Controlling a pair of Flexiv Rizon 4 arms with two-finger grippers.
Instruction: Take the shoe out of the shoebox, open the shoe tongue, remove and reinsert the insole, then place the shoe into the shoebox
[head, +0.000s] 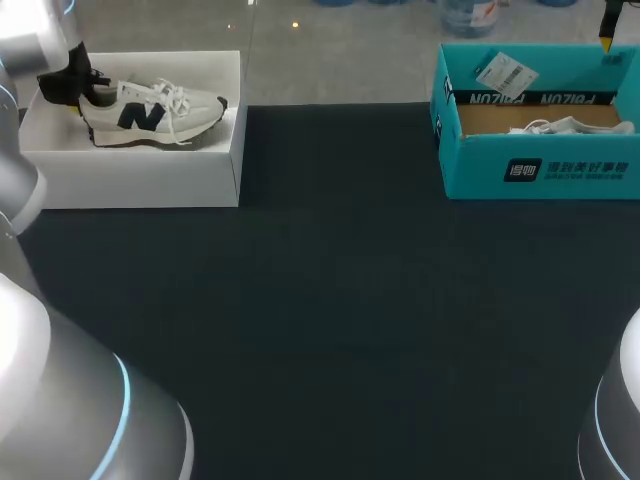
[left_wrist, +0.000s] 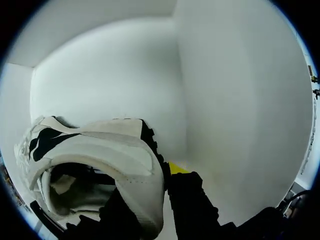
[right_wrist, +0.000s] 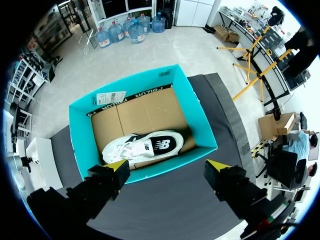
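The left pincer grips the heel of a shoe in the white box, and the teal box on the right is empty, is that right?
No, the teal box is not empty: the right wrist view shows a white shoe lying in it. The left pincer does grip the other shoe by its heel in the white box.

Shoe (right_wrist: 142, 147) in teal box (right_wrist: 198, 117) (R gripper (right_wrist: 167, 169) wide)
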